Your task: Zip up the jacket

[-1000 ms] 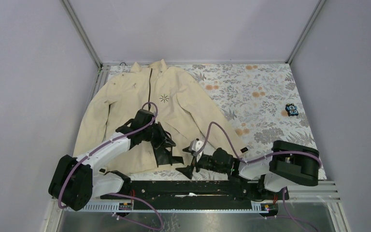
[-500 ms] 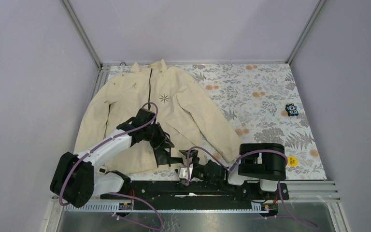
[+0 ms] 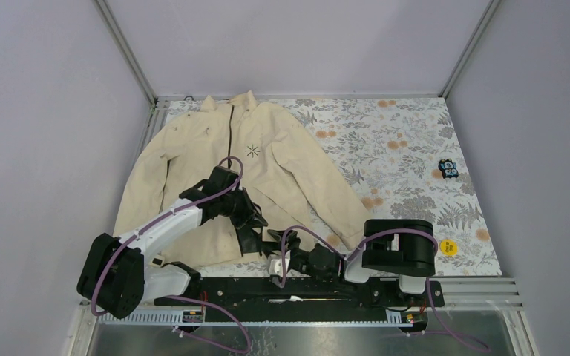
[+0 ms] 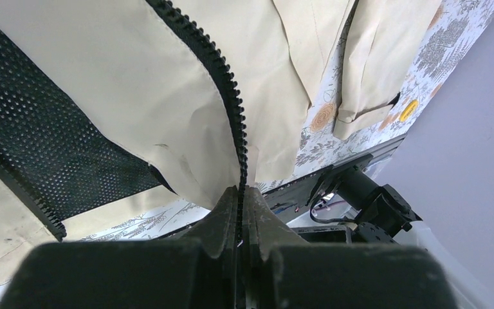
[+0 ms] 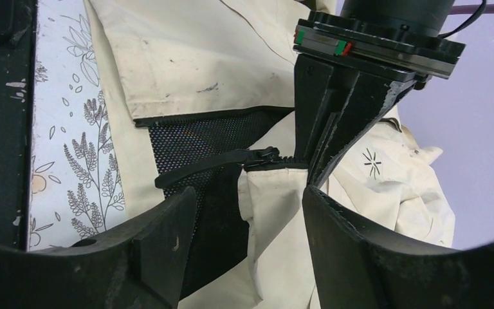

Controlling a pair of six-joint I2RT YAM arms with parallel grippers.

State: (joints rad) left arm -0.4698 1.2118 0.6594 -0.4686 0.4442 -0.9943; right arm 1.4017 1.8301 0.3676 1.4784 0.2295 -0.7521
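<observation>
The cream jacket point(image 3: 267, 159) lies flat at the back left, its dark zipper closed near the collar and open at the hem. My left gripper point(image 3: 251, 239) is shut on the zipper edge point(image 4: 228, 84) at the hem and lifts it, baring the black mesh lining point(image 4: 45, 141). In the right wrist view the left gripper point(image 5: 315, 168) pinches that edge beside a dark zipper slider point(image 5: 262, 155). My right gripper point(image 3: 275, 256) is partly open and empty just right of the hem, its fingers point(image 5: 167, 238) spread on either side of a cream fold point(image 5: 270, 212).
A floral cloth point(image 3: 401, 148) covers the table. A small black and blue object point(image 3: 447, 169) lies at the right edge, with a yellow round disc point(image 3: 449, 247) nearer the front. Grey walls and frame posts close in the sides. The black base rail point(image 3: 304, 285) runs along the front.
My right gripper has turned in place at the jacket's hem and closed partway. My left gripper has stayed shut on the zipper edge.
</observation>
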